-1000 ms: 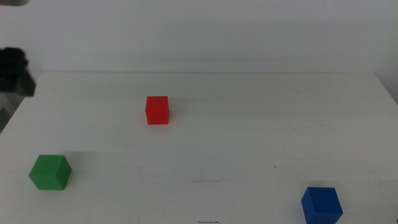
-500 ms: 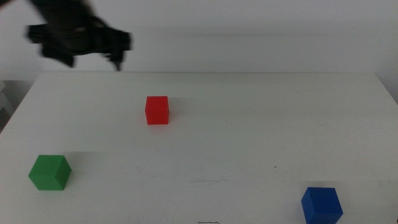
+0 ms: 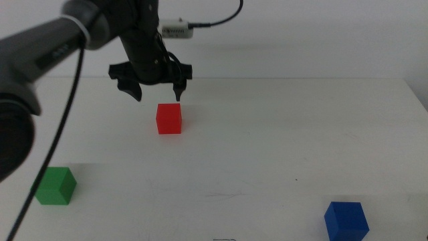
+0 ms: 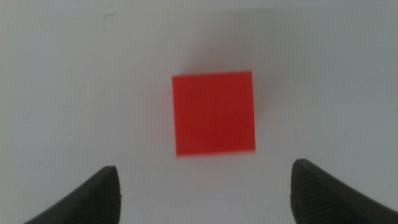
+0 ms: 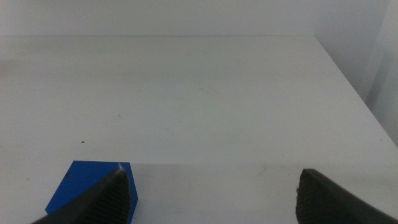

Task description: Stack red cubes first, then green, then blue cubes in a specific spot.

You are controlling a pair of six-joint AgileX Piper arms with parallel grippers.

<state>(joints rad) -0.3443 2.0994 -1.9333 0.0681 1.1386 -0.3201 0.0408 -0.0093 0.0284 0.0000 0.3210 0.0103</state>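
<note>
- Right now, from the middle view, the left gripper (image 3: pixel 155 86) hangs just above and slightly behind the red cube (image 3: pixel 168 118), jaws spread wide and not touching it.
- Over at the near left edge of the table (image 3: pixel 281 134) sits the green cube (image 3: pixel 55 185), and the blue cube (image 3: pixel 346 220) sits near right; all three are well apart, so nothing is stacked yet.
- Looking through the left wrist view, the red cube (image 4: pixel 214 113) lies flat on the white top, centred between the two dark jaw tips, with clear table on either side of it.
- From the right wrist view, the right gripper (image 5: pixel 214 196) waits well above the table's near edge, jaws open and empty, with the blue cube (image 5: pixel 87 186) just beside one jaw.
- By my reckoning the task is at its very first step: the red cube still has to be gripped and set down, then green, then blue on top.
</note>
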